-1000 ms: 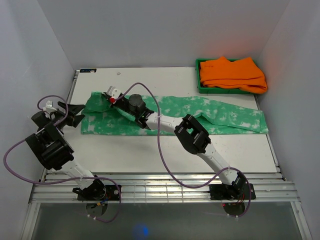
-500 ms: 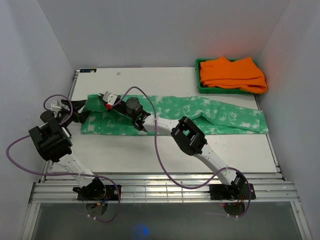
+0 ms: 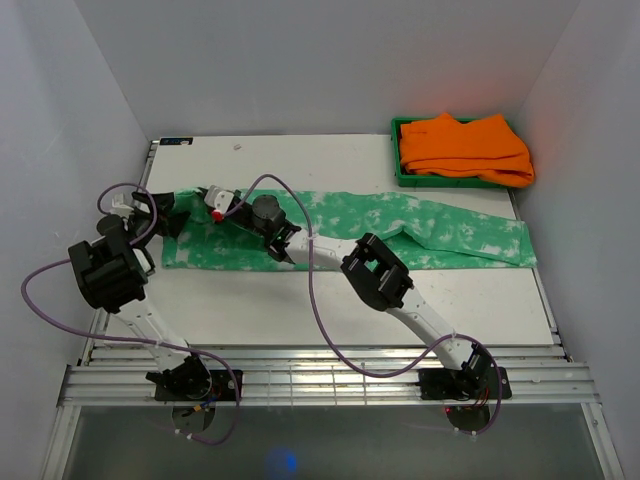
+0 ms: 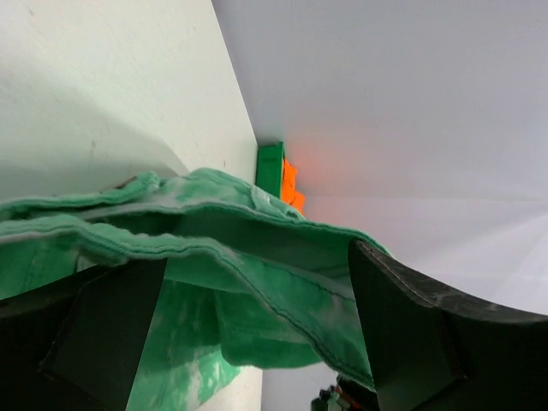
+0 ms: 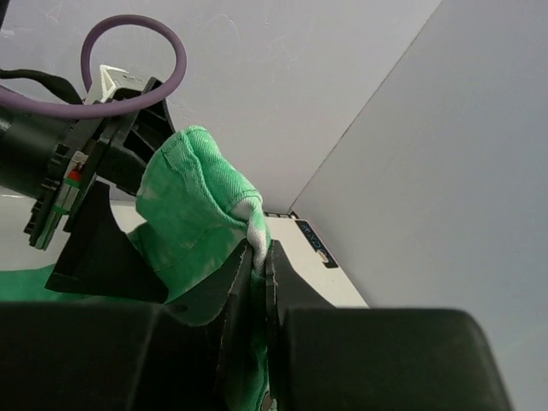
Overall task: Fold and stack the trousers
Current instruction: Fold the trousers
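At the near edge of the table [image 3: 300, 305] the two arms rise and reach to the left, where both claws meet at one end of the trousers [image 3: 400, 225]. The left gripper [image 3: 172, 217] stands spread: its wrist view shows the dark fingers [image 4: 103, 334] wide apart with a stitched hem [image 4: 214, 253] and loose folds of green cloth hanging between them, not yet nipped. Just beside it the right gripper [image 5: 259, 257] has its jaws pressed together on a bunched fold of the same end, holding it well off the surface. Beyond the claws the garment lies flat across the middle of the table, running rightward almost to the far edge, with one leg slightly overlapping the other. At the far right corner a green bin [image 3: 397, 150] holds folded orange garments [image 3: 465, 148], apart from the trousers. The cloth looks light, limp and thin; it should sag and drape from any single hold and slide easily over the smooth top, so one pinch will only drag it into a rope. The better hold, I judge, is at the two corners of this raised end, on the seamed edge where the layers are thickest, one claw to each corner.
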Robot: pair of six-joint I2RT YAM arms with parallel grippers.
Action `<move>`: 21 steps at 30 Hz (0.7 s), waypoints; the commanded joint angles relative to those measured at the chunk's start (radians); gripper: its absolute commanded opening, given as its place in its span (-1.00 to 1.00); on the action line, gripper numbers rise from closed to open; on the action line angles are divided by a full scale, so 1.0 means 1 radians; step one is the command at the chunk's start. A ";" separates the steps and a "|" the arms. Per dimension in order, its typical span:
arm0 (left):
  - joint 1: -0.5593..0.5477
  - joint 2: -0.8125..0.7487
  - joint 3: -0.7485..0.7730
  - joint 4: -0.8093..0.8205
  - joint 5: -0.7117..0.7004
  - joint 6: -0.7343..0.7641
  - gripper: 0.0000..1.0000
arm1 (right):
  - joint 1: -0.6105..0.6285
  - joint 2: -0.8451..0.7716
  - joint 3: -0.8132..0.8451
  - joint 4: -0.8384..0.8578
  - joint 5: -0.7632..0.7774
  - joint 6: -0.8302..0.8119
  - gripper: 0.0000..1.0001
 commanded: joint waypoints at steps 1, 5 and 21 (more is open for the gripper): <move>-0.002 0.013 0.032 0.118 -0.110 0.008 0.96 | 0.014 -0.012 -0.003 0.134 -0.046 -0.020 -0.85; -0.002 0.109 0.060 0.207 -0.176 -0.003 0.96 | 0.029 0.008 -0.020 0.134 -0.098 -0.078 -0.84; 0.012 0.259 0.196 0.204 -0.235 0.095 0.96 | 0.037 0.010 -0.069 0.028 -0.253 -0.045 -0.84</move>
